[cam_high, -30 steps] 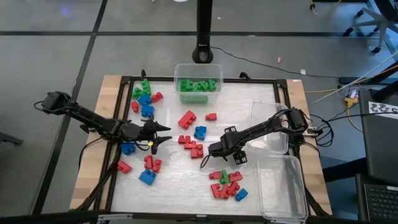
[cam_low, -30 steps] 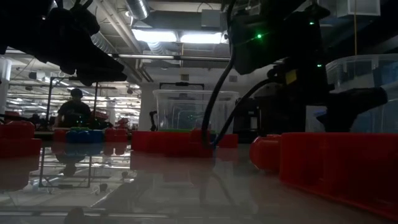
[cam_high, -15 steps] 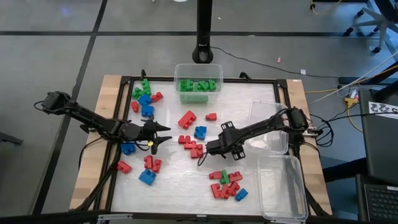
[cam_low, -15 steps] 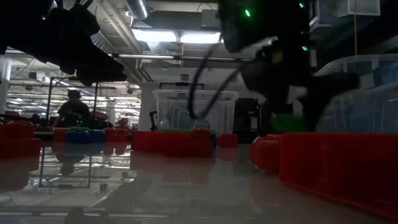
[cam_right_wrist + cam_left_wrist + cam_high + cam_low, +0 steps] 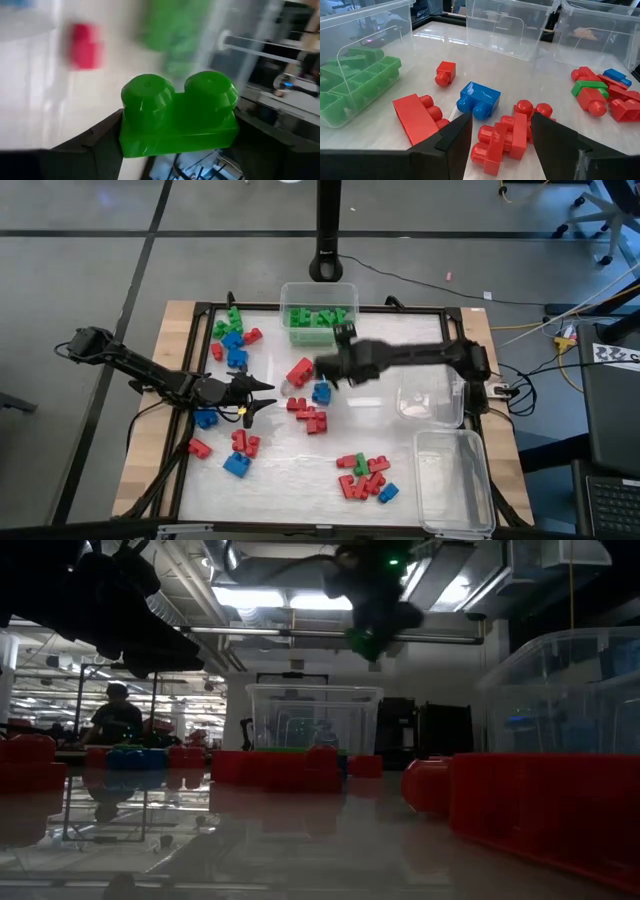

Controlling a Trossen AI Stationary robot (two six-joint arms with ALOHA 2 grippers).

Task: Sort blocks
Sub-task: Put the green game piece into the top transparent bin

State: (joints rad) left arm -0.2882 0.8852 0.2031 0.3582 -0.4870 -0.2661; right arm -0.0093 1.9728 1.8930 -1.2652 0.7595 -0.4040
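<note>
One small green two-stud plastic brick sits clamped in my right gripper; wrist cam and low view show it. High view blurs that. My left gripper hangs w/ fingers apart, holding nothing.

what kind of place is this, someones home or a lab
Most likely a robotics lab or workshop, not a home. Two robot arms work at a framed table of toy blocks; cables trail over a bare grey floor; exposed ceiling ducts and a person at another bench show behind.

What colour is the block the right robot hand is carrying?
Green. The green block shows best in the right wrist view, clamped in the right gripper.
</note>
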